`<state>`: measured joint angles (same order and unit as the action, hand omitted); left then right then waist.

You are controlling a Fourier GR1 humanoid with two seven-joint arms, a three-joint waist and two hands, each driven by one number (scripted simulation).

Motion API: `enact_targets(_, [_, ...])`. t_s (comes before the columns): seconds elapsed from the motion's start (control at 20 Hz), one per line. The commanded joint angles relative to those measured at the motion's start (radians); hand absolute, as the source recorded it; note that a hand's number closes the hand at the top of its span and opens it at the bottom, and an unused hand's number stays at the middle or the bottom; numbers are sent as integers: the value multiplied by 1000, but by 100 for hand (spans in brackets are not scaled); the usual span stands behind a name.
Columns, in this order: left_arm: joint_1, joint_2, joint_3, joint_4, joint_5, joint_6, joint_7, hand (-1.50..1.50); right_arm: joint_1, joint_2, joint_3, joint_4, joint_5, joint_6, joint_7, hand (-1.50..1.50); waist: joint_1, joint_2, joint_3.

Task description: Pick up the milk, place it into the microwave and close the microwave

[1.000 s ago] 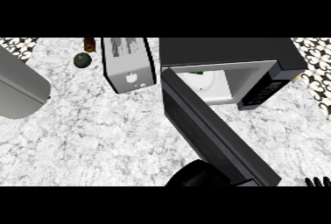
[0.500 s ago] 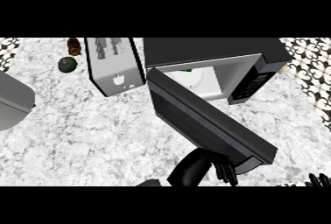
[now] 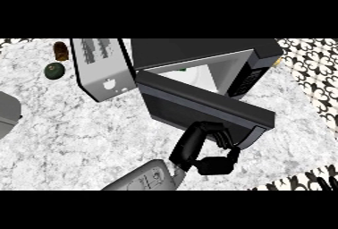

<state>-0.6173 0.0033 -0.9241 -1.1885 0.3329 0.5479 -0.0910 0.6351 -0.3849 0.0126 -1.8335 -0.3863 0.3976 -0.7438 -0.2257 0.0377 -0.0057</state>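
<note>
The black microwave (image 3: 211, 51) stands at the back of the counter, right of centre. Its door (image 3: 198, 105) is swung partway across the opening. Through the remaining gap a bit of the white milk carton (image 3: 183, 73) with a green mark shows inside. My left hand (image 3: 198, 145) comes up from the lower edge and lies against the door's outer face near its free end, fingers on the panel, holding nothing. Only the fingertips of my right hand (image 3: 323, 182) show at the lower right corner, upright and still.
A silver toaster (image 3: 99, 67) stands just left of the microwave. Beyond it lie a dark green round fruit (image 3: 54, 70) and a small brown item (image 3: 61, 50). A grey object (image 3: 6, 114) pokes in at the left edge. The patterned floor shows beyond the counter's edge on the right.
The microwave door has swung further towards shut. My left hand has risen from the lower edge and now rests on the door. The right hand stays at the corner.
</note>
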Motion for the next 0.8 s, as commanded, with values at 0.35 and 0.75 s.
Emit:
enact_targets(0.35, [-169,-3,121,123,190,53,-97,150,14,-56,24,-100,-73,64,30,-150,-88,26,1])
enact_targets(0.75, [-271,-3,177,230,286,33,-140,150,20,-99,21,-162,-104,81,56,-150,-135,37,3])
